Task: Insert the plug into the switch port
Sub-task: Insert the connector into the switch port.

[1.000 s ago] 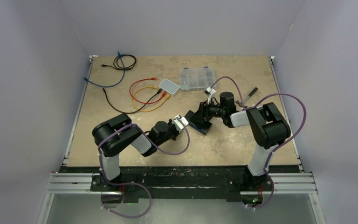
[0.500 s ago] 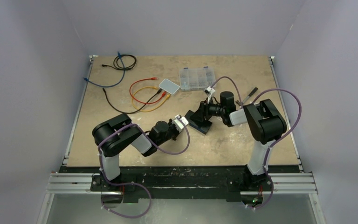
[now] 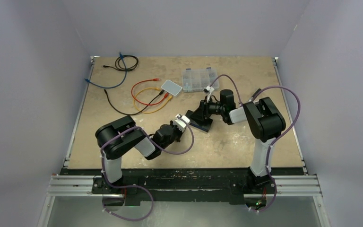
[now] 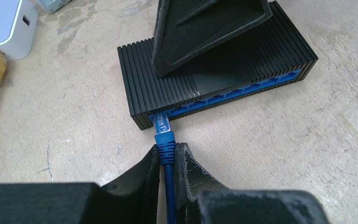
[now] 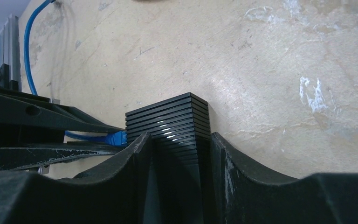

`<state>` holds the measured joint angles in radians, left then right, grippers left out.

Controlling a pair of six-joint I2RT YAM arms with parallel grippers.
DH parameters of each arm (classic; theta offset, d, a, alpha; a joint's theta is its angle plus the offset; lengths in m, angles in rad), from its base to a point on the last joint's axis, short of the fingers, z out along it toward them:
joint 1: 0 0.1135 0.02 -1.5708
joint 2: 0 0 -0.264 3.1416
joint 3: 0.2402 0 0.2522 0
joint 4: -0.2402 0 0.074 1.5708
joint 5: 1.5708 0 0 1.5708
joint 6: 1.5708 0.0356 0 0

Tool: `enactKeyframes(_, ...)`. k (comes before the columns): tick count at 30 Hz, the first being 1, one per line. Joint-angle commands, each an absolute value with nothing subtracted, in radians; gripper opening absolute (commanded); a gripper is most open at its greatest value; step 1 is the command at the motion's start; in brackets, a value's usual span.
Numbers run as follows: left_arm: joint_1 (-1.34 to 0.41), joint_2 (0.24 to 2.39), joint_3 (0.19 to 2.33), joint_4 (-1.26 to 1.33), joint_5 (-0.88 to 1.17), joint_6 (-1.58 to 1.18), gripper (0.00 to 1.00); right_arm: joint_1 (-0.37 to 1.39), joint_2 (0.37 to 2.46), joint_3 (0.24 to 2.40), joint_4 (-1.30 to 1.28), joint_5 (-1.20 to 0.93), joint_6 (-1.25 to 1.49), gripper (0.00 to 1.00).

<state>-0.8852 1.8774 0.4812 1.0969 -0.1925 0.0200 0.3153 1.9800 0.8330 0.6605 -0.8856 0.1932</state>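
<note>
Tan, mottled board table (image 3: 246, 142) carries everything.

Black rectangular switch with a ribbed plastic casing (image 4: 242, 65) lies flat near the table's middle, between the two arms. A blue strip of ports runs along its front face, which is turned toward the left arm.

Right gripper (image 5: 179, 140): jaws straddle the switch, one finger at each side. No gap shows in the right wrist view, but it is still closing on the casing. One of its black wedge-shaped fingers (image 4: 205, 28) covers part of the switch's top in the left wrist view.

Left gripper (image 4: 168, 151): clamped tight on the plug's boot and the cable behind it, low over the table, just in front of the port face.

Blue round cable (image 4: 168, 196) runs back between the left fingers.

Blue plug (image 4: 164, 137): ribbed blue rubber boot, translucent blue nose, lined up straight on to the switch. Its nose sits in the mouth of the last port at the left end of the strip, as the left wrist camera sees it. Depth of seating: cannot tell. The boot is wholly outside the casing.
</note>
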Motion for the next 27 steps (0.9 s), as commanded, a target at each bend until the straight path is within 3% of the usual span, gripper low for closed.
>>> enactKeyframes(1, -0.877, 1.922, 0.556, 1.158, -0.271, -0.046, 0.00, 0.428, 2.015, 0.832, 0.582, -1.145, 0.222, 0.48)
enactKeyframes(15, -0.881, 1.961, 0.631, 1.201, -0.554, -0.043, 0.00, 0.473, 2.046, 0.872, 0.513, -1.216, 0.177, 0.46)
enactKeyframes(27, -0.887, 1.914, 0.561, 1.110, -0.342, -0.070, 0.03, 0.449, 2.002, 0.844, 0.513, -1.119, 0.185, 0.45)
